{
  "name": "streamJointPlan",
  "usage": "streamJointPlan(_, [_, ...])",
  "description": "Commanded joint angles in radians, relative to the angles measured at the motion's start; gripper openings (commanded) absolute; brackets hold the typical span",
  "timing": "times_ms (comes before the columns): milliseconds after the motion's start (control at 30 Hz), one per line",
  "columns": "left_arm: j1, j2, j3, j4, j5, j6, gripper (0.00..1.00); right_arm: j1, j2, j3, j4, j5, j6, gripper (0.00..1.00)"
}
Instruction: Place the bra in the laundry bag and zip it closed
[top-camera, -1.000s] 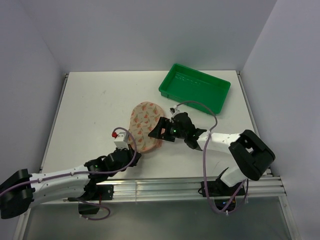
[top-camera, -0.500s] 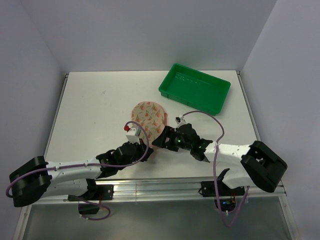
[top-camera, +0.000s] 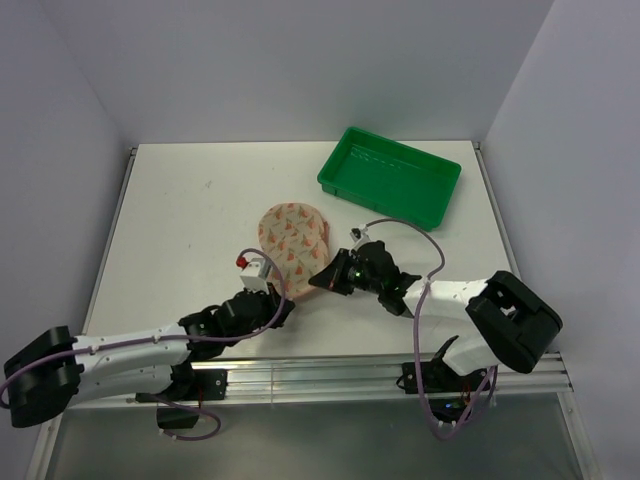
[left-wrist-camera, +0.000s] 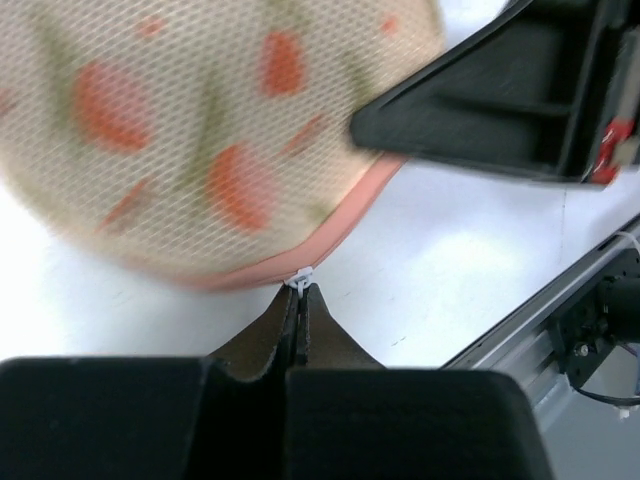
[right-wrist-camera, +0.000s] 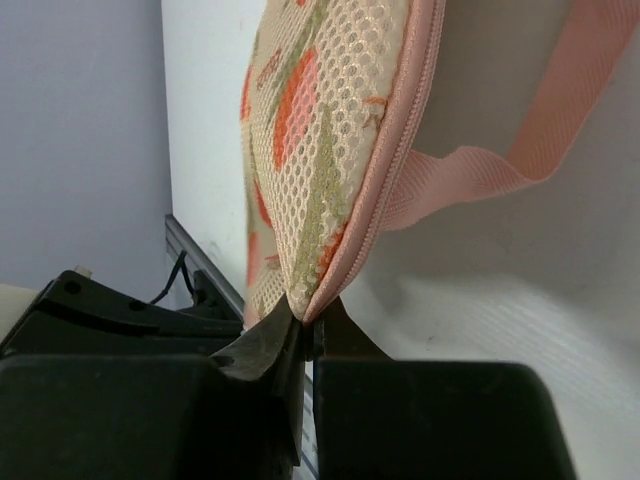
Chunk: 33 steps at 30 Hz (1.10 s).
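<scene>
The laundry bag, a peach-pink mesh pouch with orange and green marks, lies on the white table near its middle. My left gripper sits at the bag's near edge, shut on the small white zip pull at the pink rim. From the right, my right gripper meets the bag's near right edge, shut on the zip rim and mesh. A pink strap trails from the bag. The bra is hidden from every view.
A green plastic tray stands at the back right of the table. The table's metal front rail runs along the near edge. Walls close the table in on the left, back and right.
The right gripper has gone from open to shut on the bag's near right rim. The left arm has shifted along the bag's near edge, staying shut; the bag has turned and shifted slightly.
</scene>
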Motion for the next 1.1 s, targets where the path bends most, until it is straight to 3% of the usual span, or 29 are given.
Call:
streamJointPlan(0, [-0.005, -0.125, -0.052, -0.13, -0.046, -0.041, 0.0, -0.103, -0.027, 0.001, -0.006, 0.041, -0.09, 0.0])
streamJointPlan(200, [-0.003, -0.278, -0.08, -0.282, -0.094, -0.087, 0.0, -0.163, 0.019, 0.07, -0.079, 0.0, -0.17, 0.0])
streamJointPlan(233, [-0.003, -0.282, -0.08, -0.282, -0.094, -0.086, 0.0, -0.16, 0.022, 0.084, -0.091, -0.011, -0.179, 0.06])
streamJointPlan(267, [-0.003, -0.279, -0.077, -0.273, -0.091, -0.083, 0.0, -0.151, 0.027, 0.101, -0.102, -0.023, -0.181, 0.37])
streamJointPlan(300, [-0.003, -0.26, -0.068, -0.253, -0.085, -0.073, 0.0, -0.14, 0.027, 0.104, -0.105, -0.031, -0.183, 0.56])
streamJointPlan(367, [-0.003, -0.224, -0.052, -0.193, -0.076, -0.063, 0.0, -0.09, 0.007, 0.091, -0.108, -0.025, -0.175, 0.84])
streamJointPlan(467, [-0.003, -0.124, -0.016, -0.1, -0.047, -0.044, 0.0, -0.027, -0.016, 0.031, -0.064, -0.005, -0.118, 0.91])
streamJointPlan(567, [-0.003, -0.044, 0.009, -0.015, -0.011, -0.027, 0.0, 0.018, -0.004, -0.02, 0.03, -0.007, -0.036, 0.91])
streamJointPlan(700, [-0.005, 0.014, 0.029, 0.037, 0.013, -0.013, 0.0, 0.05, 0.042, -0.012, 0.085, -0.019, 0.012, 0.89])
streamJointPlan(833, [-0.005, 0.043, 0.032, 0.068, 0.029, -0.009, 0.0, 0.053, 0.08, 0.026, 0.096, -0.03, 0.024, 0.79])
streamJointPlan(867, [-0.005, 0.046, 0.031, 0.069, 0.035, -0.009, 0.0, 0.055, 0.084, 0.027, 0.104, -0.024, 0.026, 0.58])
streamJointPlan(933, [-0.005, 0.047, 0.024, 0.056, 0.032, -0.004, 0.0, 0.047, 0.081, 0.029, 0.108, 0.002, 0.028, 0.32])
streamJointPlan(967, [-0.005, 0.045, 0.02, 0.043, 0.027, -0.004, 0.0, 0.041, 0.08, 0.031, 0.102, 0.009, 0.021, 0.11])
streamJointPlan(1033, [-0.003, 0.021, 0.001, 0.011, 0.015, -0.003, 0.0, -0.002, 0.084, 0.028, 0.094, -0.005, 0.009, 0.01])
streamJointPlan(1067, [-0.003, 0.011, -0.012, -0.003, 0.009, -0.004, 0.0, -0.017, 0.084, 0.02, 0.095, -0.011, -0.001, 0.0])
